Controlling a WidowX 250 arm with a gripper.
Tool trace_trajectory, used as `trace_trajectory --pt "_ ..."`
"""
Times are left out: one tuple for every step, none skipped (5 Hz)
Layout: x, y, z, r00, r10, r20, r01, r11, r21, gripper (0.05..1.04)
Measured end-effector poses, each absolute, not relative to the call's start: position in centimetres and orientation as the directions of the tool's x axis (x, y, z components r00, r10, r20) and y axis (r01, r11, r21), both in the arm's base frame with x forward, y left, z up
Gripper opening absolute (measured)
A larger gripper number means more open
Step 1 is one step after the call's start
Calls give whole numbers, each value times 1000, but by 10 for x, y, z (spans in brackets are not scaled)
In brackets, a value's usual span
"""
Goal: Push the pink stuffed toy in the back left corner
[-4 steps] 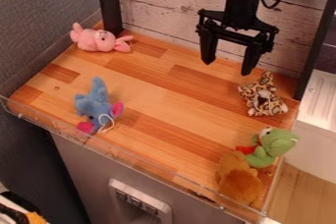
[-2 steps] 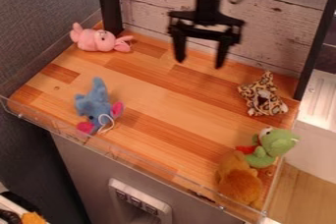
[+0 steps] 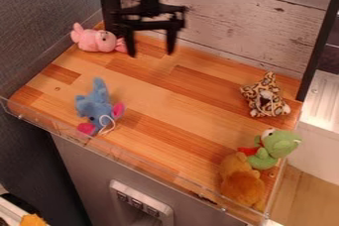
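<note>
**While the pink plush toy (image 3: 98,41) lies at the wooden counter's (image 3: 172,98) back left corner, the pincer (image 3: 151,54) hangs near, wide open.**

Fingers well apart, empty. Blue plush toy (image 3: 97,105), near front edge; spotted plush toy (image 3: 264,99), near back right corner.

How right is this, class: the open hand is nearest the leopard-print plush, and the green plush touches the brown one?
Not quite: the camera view shows the open hand nearest the pink plush, not the leopard-print plush. The green plush does touch the brown plush.

5 plush toys on wooden tabletop (image 3: 173,102)
</note>
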State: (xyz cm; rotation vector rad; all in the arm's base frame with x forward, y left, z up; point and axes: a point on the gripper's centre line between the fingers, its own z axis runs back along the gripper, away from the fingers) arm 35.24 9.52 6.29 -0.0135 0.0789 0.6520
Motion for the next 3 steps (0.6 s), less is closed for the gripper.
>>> trace_trajectory --pt "360 132 59 778 623 -81 -624 781 9 999" --pt "378 159 54 834 546 -81 -548 837 -2 997" --pt "391 163 48 926 368 -87 -371 929 -22 995"
